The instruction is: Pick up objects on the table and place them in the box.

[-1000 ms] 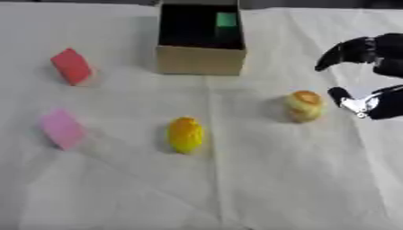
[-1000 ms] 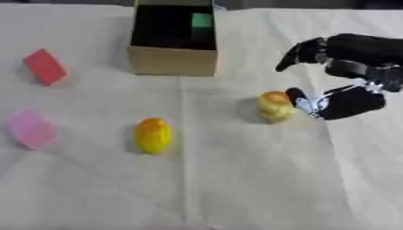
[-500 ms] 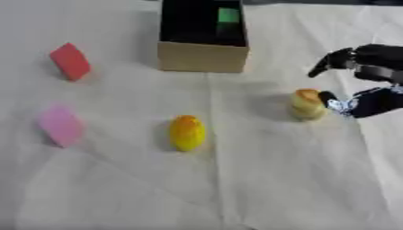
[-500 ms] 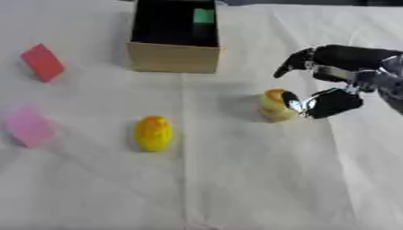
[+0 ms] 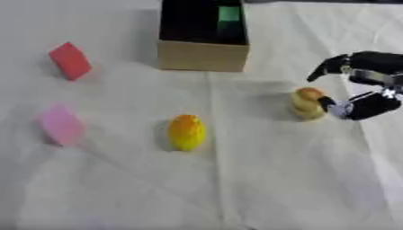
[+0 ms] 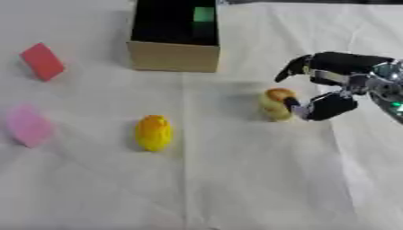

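The robot's right hand (image 6: 330, 90) had closed in on the small yellow-orange rounded object (image 6: 275, 104) at right of frame, fingers (image 6: 293, 71) spread wide, thumb seemingly touching it; pickup looked imminent.

The box (image 5: 203, 55) stands at the far middle of the desk (image 5: 260, 179), with a small block (image 5: 228, 13) inside. Two flat pieces (image 5: 70, 60) (image 5: 60, 125) lie left. An egg-shaped thing (image 5: 186, 131) lies centre, a rounded thing (image 5: 308, 103) right, seemingly touching the right robot hand (image 6: 330, 96).

White cloth (image 5: 260, 179) over table
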You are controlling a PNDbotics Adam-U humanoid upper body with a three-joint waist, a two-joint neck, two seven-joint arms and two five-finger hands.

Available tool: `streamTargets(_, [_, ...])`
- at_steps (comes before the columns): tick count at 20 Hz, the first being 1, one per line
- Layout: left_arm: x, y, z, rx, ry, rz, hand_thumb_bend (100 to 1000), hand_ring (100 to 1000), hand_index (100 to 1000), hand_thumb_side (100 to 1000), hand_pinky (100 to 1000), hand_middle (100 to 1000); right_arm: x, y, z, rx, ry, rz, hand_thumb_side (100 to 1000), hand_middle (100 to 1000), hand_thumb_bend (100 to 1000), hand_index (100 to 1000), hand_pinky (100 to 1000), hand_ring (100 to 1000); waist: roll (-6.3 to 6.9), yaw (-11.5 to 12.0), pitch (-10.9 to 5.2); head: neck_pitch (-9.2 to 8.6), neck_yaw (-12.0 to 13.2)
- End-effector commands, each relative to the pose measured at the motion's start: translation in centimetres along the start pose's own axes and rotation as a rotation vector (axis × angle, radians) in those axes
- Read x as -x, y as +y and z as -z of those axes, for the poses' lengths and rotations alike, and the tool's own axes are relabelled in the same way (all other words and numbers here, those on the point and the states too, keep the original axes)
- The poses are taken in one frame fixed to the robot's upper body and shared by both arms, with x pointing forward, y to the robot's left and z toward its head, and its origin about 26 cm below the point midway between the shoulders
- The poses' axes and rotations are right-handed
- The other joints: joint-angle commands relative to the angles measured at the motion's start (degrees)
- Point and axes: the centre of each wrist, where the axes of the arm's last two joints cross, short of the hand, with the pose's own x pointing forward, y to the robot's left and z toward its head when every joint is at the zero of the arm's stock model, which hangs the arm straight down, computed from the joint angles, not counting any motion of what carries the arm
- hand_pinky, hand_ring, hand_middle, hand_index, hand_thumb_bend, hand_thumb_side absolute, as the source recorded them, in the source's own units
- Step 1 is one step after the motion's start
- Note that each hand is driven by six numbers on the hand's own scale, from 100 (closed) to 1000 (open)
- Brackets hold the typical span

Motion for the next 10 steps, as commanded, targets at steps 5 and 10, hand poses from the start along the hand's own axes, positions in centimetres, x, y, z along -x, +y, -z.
streamTargets(5, [-0.7,0.2,0.3,0.005,-0.026,-0.004,149,706,802,592,919,660,0.6,-0.2,0.2,0.011,0.023,-0.01,501,849,111,932,878,896,0.07,0.2,-0.72,-0.75,-0.14])
streamTargets(10, [-0.7,0.1,0.3,0.006,-0.026,-0.005,146,705,802,593,919,660,1.0,0.7,0.6,-0.029,0.031,-0.01,555,867,140,944,882,903,0.02,0.35,-0.69,-0.77,-0.11])
